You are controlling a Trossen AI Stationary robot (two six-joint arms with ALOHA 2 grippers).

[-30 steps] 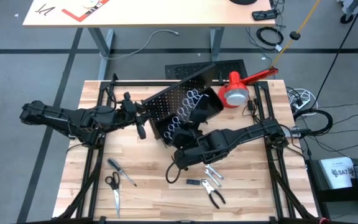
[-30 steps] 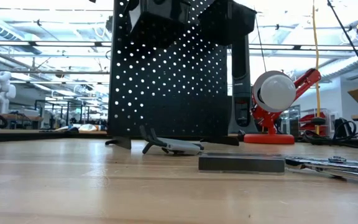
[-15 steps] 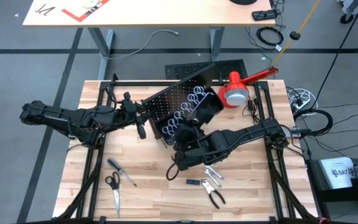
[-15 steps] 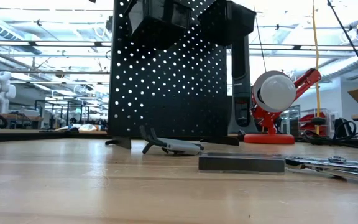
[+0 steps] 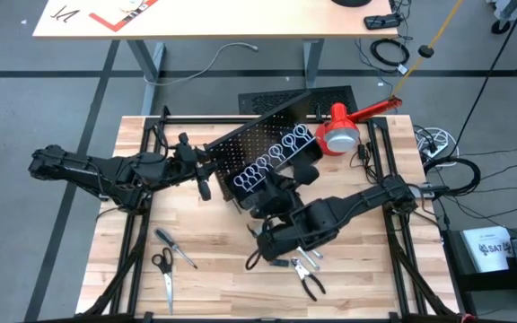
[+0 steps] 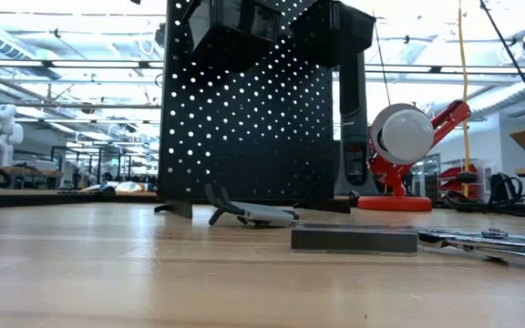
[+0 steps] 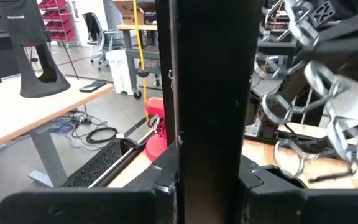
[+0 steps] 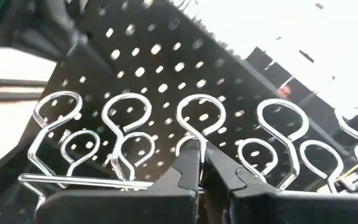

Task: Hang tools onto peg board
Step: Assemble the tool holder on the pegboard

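1. The peg board (image 5: 257,148) is being shown standing upright near the middle of the wooden table (image 5: 214,269), angled, with its row of silver rings (image 5: 276,161) facing the right arm.
2. In the left wrist view, the board's near edge (image 7: 207,93) is being seen running between the left gripper's (image 5: 206,163) fingers, which are clenched on it.
3. In the right wrist view, the right gripper's (image 8: 204,165) two fingertips are being shown pressed almost together directly in front of the middle ring (image 8: 199,118), at its stem; whether the wire is being pinched between them cannot be told.
4. The remaining tools are being left flat on the table, well apart from both grippers: a screwdriver (image 5: 176,248) and scissors (image 5: 163,269) at the front left, pliers (image 5: 311,285) and a wrench (image 5: 307,251) at the front right, beside a small dark piece (image 5: 278,263).
5. The right gripper's fingers are being hidden in the high view beneath the arm's own wrist (image 5: 276,193).
6. In the low view, the board's perforated front (image 6: 253,118) is being seen, cut off at the top, with a red-and-white lamp (image 6: 406,146) behind it.
7. The left arm is being held stretched high over the table from the left edge; the right arm is being bent back from the right edge towards the board.
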